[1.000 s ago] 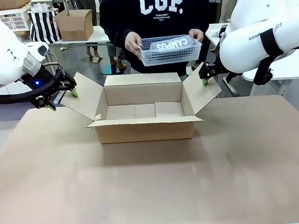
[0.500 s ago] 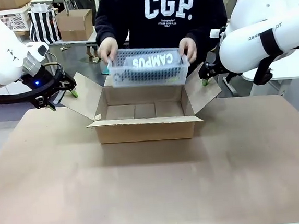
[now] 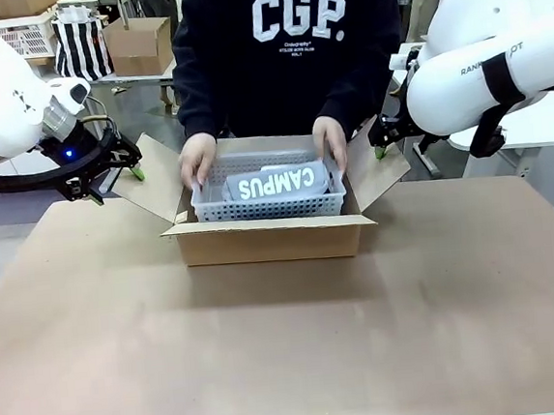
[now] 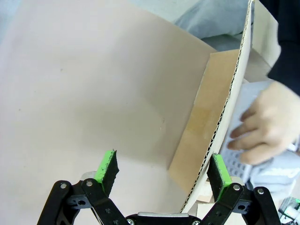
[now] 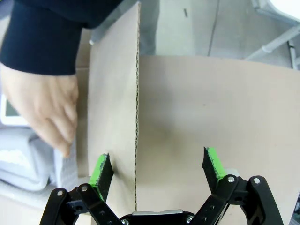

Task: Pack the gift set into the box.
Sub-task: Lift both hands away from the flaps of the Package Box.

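The gift set (image 3: 269,206), a pale grey perforated tray with a grey "CAMPUS" pack (image 3: 277,181) in it, is only partly inside the open box (image 3: 270,243). The person's hands (image 3: 198,162) grip both ends of the tray. My left gripper (image 3: 118,183) is open at the outer edge of the left flap; in the left wrist view the flap (image 4: 213,93) runs between its fingers (image 4: 163,168), close to one pad, with a hand (image 4: 262,129) on the tray (image 4: 236,161) beyond. My right gripper (image 3: 380,146) is open and straddles the right flap (image 5: 112,93) in the right wrist view (image 5: 157,168).
The table (image 3: 290,352) is covered in brown board, bare in front of the box. Behind on the left are a smaller carton (image 3: 138,43), a striped bag (image 3: 80,45) and a white lattice crate (image 3: 24,35). The person stands right behind the box.
The person brought the tray down from chest height, over the box, and partly into it. Both arms stayed put at the flaps.
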